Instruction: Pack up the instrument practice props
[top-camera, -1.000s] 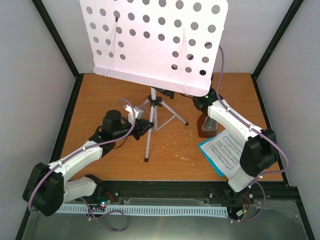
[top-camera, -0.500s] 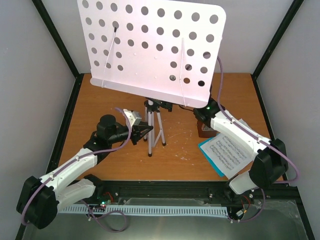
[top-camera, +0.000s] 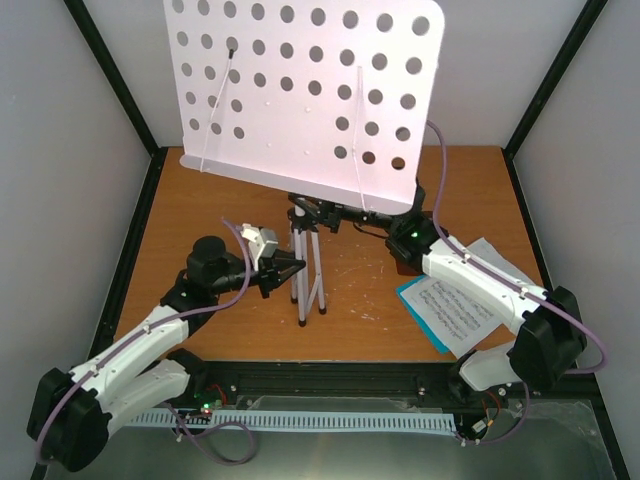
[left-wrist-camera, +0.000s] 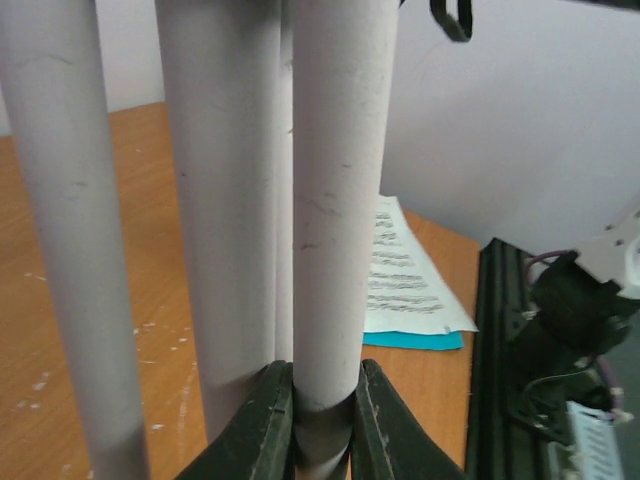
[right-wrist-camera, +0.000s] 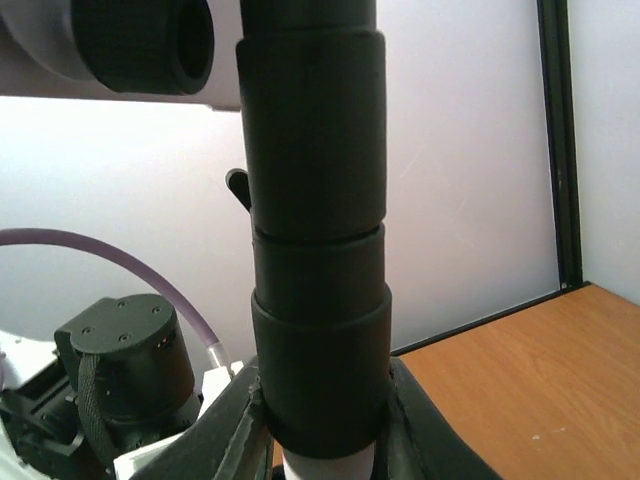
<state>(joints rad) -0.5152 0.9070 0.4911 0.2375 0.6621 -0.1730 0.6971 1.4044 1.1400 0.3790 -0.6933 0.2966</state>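
As the top view alone shows: the music stand (top-camera: 310, 90) stands upright mid-table (top-camera: 200, 200), its desk tilted over both arms and its legs drawn into a tight bundle.
Left wrist view adds: pale, scuffed round tubes side by side (a closeness the overhead view cannot give), with sheet music (left-wrist-camera: 400, 280) lying flat on a teal booklet (left-wrist-camera: 415, 340) beyond.
Right wrist view adds: a stepped black collar on the stand's shaft, pale tube showing just under it.
Left gripper (left-wrist-camera: 325, 400): jaws nearly together, pinching one leg tube from both sides; from above it (top-camera: 290, 270) meets the bundle partway up, on the stand's left.
Right gripper (right-wrist-camera: 320, 420): clamped narrowly round the black collar; from above it (top-camera: 372, 222) reaches in from the right, just below the desk.
Sheet music (top-camera: 460, 300): on the booklet (top-camera: 425, 318), at the table's near right, partly under the right arm.
Metronome (top-camera: 403, 263): a brown sliver beside the papers, mostly hidden by that arm.
Materials: perforated white sheet desk with round holes; matte tubes; orange-brown wood-grain tabletop, flecked white.
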